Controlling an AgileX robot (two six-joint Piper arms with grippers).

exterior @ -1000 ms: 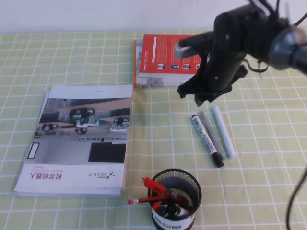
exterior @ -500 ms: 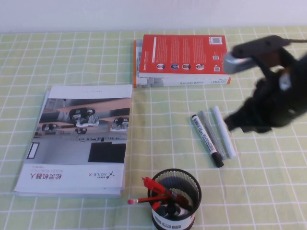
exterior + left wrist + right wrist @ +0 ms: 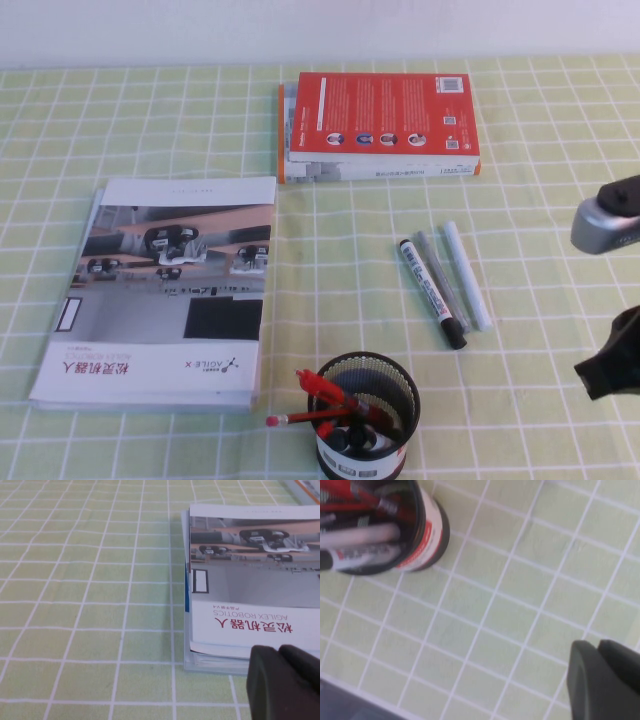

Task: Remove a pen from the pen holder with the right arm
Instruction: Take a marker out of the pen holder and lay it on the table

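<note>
The right hand [image 3: 590, 372] hangs low over the right edge of the bench [image 3: 150, 110], fingers pressed fully together and gripping nothing. The holder [image 3: 385, 368] stands upright to this hand's left, a little nearer the robot and well apart from it. Red pens [image 3: 330, 388] lean inside it, and one red pen [image 3: 290, 418] juts out past the side away from the hand. The right wrist view also shows a pale barrel lying in the cup.

Three pens lie side by side on the bench, left of the hand and farther out. A black marker [image 3: 433, 293] is farthest from the hand, a grey pen [image 3: 437, 262] lies just beside it, and a white one [image 3: 468, 277] is nearest the hand. Beyond them, farther still, lies a red book [image 3: 380, 110]. A brochure [image 3: 170, 290] lies far to the hand's left, past the holder.

The left hand [image 3: 278, 652] hovers by the brochure's edge nearest the robot, its fingers closed together and empty.
</note>
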